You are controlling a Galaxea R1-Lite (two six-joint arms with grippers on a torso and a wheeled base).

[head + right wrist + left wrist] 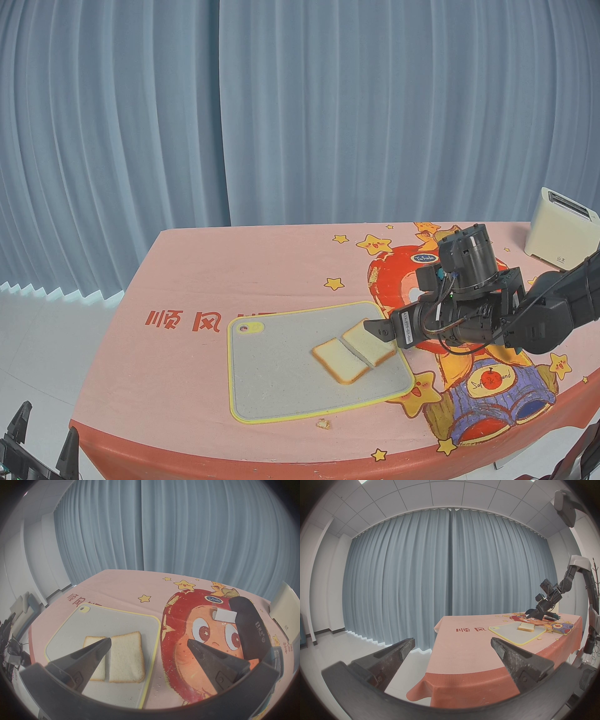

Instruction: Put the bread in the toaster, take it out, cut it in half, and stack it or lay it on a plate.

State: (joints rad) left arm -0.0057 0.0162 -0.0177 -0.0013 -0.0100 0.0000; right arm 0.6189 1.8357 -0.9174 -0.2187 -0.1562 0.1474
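Two halves of a bread slice lie side by side on the grey cutting board (275, 375): the near half (340, 360) and the far half (373, 343). My right gripper (378, 329) hovers low over the board's right edge, right next to the far half, open and holding nothing. In the right wrist view the gripper (148, 642) spans the far half (126, 656), and one finger covers part of the near half (93, 650). A black knife (250, 627) lies on the tablecloth beside that gripper. The cream toaster (561, 229) stands at the table's far right corner. My left gripper (452, 641) hangs open off the table's front left corner.
A bread crumb (323, 424) lies on the pink tablecloth in front of the board. The table's rounded front edge (250, 453) runs close to the board. Grey curtains hang behind the table. The left part of the tabletop (187, 275) is bare.
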